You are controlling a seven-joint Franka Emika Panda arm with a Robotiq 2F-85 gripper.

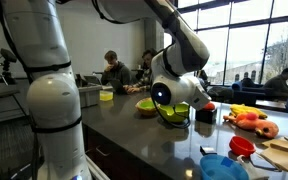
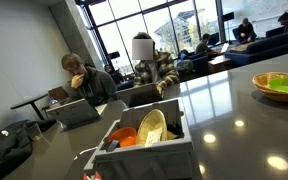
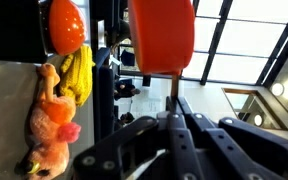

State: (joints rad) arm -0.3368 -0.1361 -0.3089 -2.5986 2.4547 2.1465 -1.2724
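Note:
In the wrist view my gripper (image 3: 174,108) is shut on the thin wooden handle of an orange spatula (image 3: 162,35), whose flat blade sticks out beyond the fingertips. In an exterior view the gripper (image 1: 176,112) hangs just over a yellow-green bowl (image 1: 172,109) on the dark counter, with an orange bowl (image 1: 144,104) beside it. The spatula itself cannot be made out there. The yellow-green bowl (image 2: 280,85) also shows in an exterior view without the arm in it.
Soft toys and toy fruit (image 1: 250,120) lie past the bowl; they also show in the wrist view (image 3: 52,115). A red cup (image 1: 241,146), a blue bowl (image 1: 222,168) and something flat and brown sit near the counter's front. A grey dish rack (image 2: 144,140) holds several dishes. People sit at tables behind.

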